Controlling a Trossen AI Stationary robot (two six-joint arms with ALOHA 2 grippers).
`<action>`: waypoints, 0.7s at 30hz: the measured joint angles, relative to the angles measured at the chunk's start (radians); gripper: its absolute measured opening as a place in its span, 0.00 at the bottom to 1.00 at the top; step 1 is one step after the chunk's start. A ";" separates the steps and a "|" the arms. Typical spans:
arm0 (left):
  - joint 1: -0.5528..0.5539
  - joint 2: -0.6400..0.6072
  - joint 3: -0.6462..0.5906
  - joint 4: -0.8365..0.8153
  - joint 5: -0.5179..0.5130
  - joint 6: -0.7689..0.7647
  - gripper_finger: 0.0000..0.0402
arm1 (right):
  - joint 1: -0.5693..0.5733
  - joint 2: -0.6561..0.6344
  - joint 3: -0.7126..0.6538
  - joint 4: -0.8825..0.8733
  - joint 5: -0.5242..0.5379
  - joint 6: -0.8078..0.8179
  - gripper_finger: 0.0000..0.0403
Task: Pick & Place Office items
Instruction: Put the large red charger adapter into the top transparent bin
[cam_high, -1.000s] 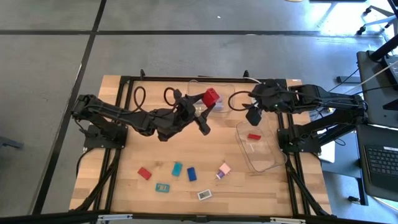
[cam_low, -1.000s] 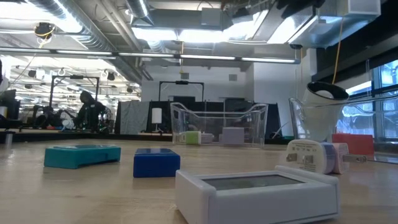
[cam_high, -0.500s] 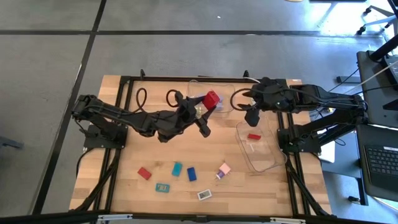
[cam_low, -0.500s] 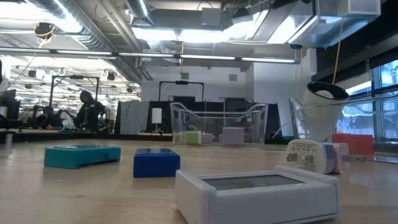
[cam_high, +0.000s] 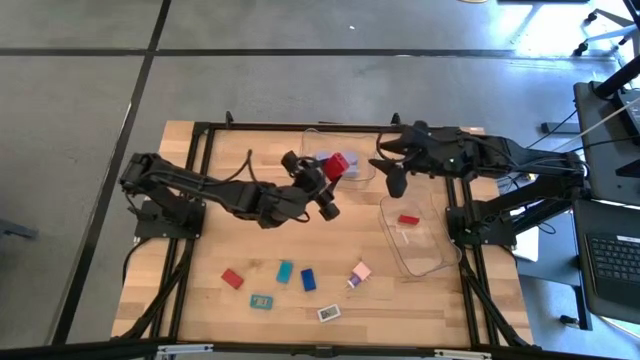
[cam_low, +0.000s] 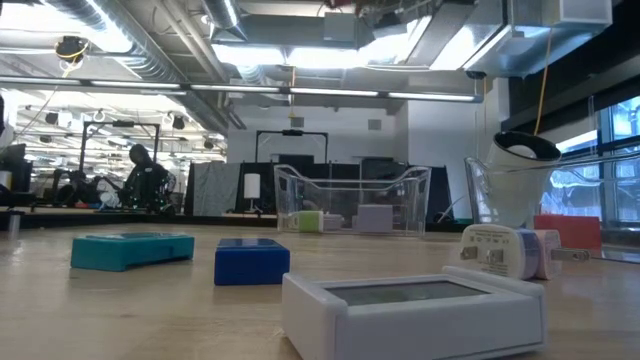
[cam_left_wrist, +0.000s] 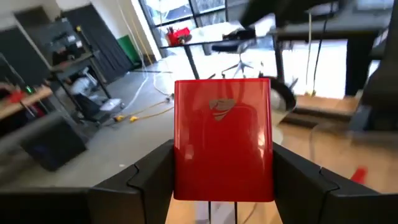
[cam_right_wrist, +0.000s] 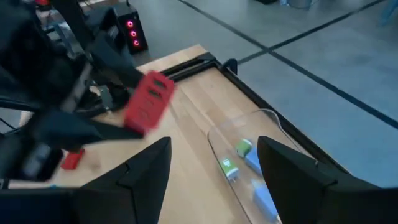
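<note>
My left gripper (cam_high: 334, 172) is shut on a red block (cam_high: 337, 164), an office item held in the air over the clear far tub (cam_high: 362, 140). In the left wrist view the red block (cam_left_wrist: 222, 137) fills the middle between the two fingers. My right gripper (cam_high: 392, 184) hangs open between the far tub and the right tub (cam_high: 425, 262), nothing between its fingers (cam_right_wrist: 143, 180). The far tub (cam_right_wrist: 249, 134) has green and pale pieces in it. A red piece (cam_high: 408, 220) lies in the right tub. My left gripper pinches the red block between its two fingers (cam_left_wrist: 149, 180), one on each of two opposite sides (cam_left_wrist: 179, 168), at the block's lower part. The fingers come nearly level from the table's left. The block stands upright in the hold, lifted clear above the far tub.
On the near part of the table lie a red piece (cam_high: 232, 278), a teal one (cam_high: 285, 270), a blue one (cam_high: 308, 279), a pink one (cam_high: 360, 272), a small teal one (cam_high: 262, 301) and a white one (cam_high: 329, 313). A black frame (cam_high: 200, 135) borders the table.
My left gripper has sunk a little with the red block and tipped its fingers nearer to level; the block stays in the hold. My right gripper has drawn toward the table's left and far side, away from the right tub, and tipped up from pointing steeply down.
</note>
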 joint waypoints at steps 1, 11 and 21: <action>0.003 0.011 0.000 -0.001 0.001 0.028 0.54 | 0.000 0.003 0.000 0.003 0.000 0.006 0.60; 0.030 0.064 -0.001 0.003 -0.075 0.178 0.54 | -0.041 0.015 0.000 0.017 -0.046 0.137 0.60; 0.093 0.064 0.000 0.109 0.107 0.277 0.54 | -0.060 0.091 0.000 0.024 -0.116 0.184 0.72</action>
